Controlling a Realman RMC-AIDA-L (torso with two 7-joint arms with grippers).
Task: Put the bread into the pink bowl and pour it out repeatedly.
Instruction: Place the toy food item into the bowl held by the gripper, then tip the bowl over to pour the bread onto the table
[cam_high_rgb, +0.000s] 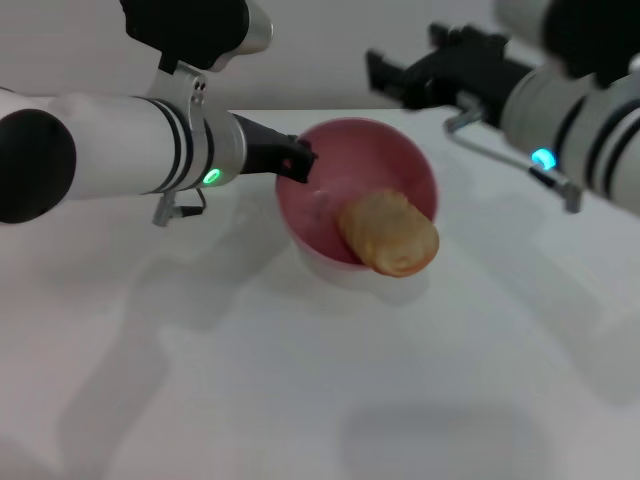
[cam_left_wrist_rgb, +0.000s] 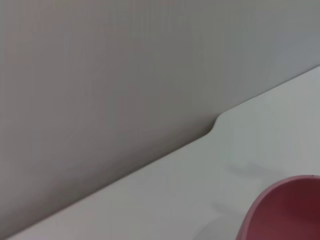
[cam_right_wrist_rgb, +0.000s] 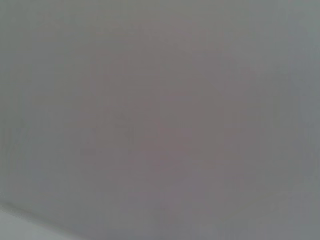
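Now the left gripper (cam_high_rgb: 297, 163) pinches the pink bowl (cam_high_rgb: 400, 150) at its nine-o'clock rim, tipped; the bread (cam_high_rgb: 389, 234) hangs over the rim at five o'clock. Right gripper (cam_high_rgb: 385, 72) hovers at one o'clock, jaws open.

Pink bowl (cam_high_rgb: 360, 190): plain pink. Bread (cam_high_rgb: 390, 235): tan-orange, no stripes visible. My left gripper (cam_high_rgb: 295, 160): black. Desk (cam_high_rgb: 300, 380): white.
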